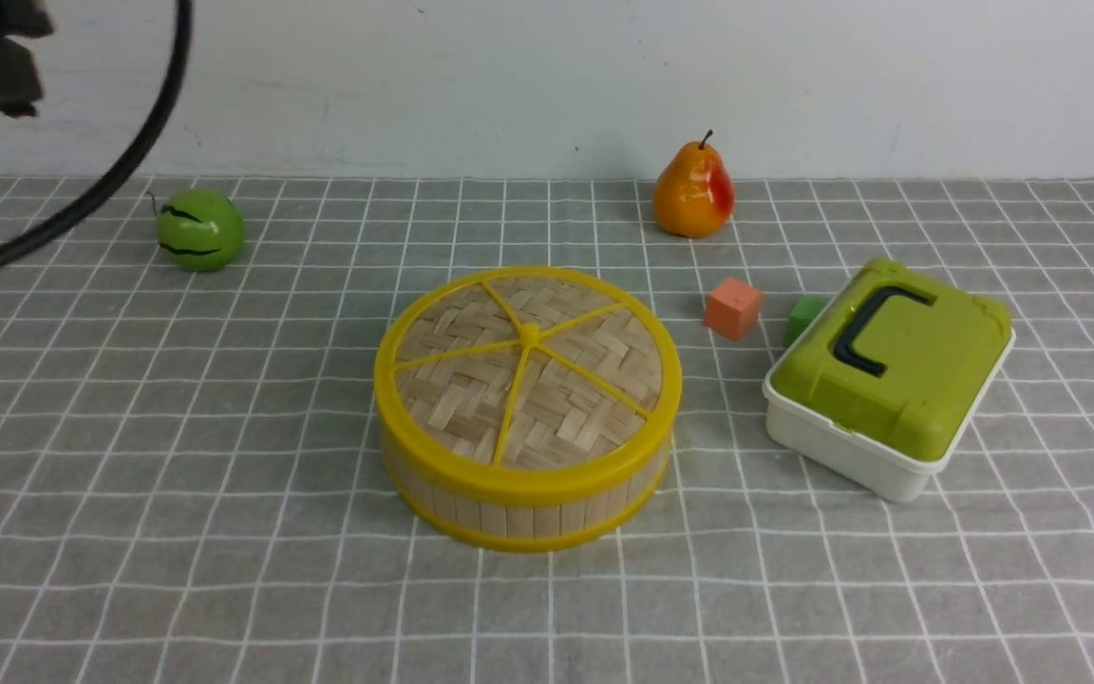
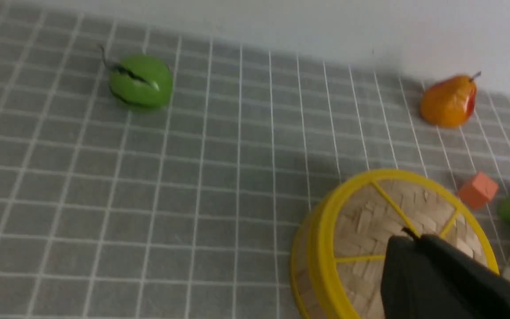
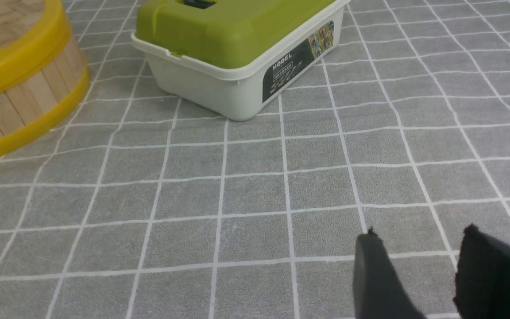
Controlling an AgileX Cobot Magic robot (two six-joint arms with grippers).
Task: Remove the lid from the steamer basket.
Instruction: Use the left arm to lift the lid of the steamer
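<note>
Round yellow-rimmed woven-bamboo lid (image 1: 528, 366) on wooden-slat steamer basket (image 1: 518, 513), white box (image 1: 841, 448) at 3 o'clock. Left hand (image 2: 414, 241) closed, right hand (image 3: 421, 231) parted, both empty.

Above the lid (image 1: 528, 366) the way is open. To my left the surface (image 1: 177, 427) runs bare out to the green fruit (image 1: 199, 229), well apart; a black cable (image 1: 120, 180) crosses that far corner. To my right the box (image 1: 889, 380) stands near the basket (image 1: 518, 503), leaving a narrow lane; the orange cube (image 1: 733, 308) and green cube (image 1: 803, 318) sit just behind it.
</note>
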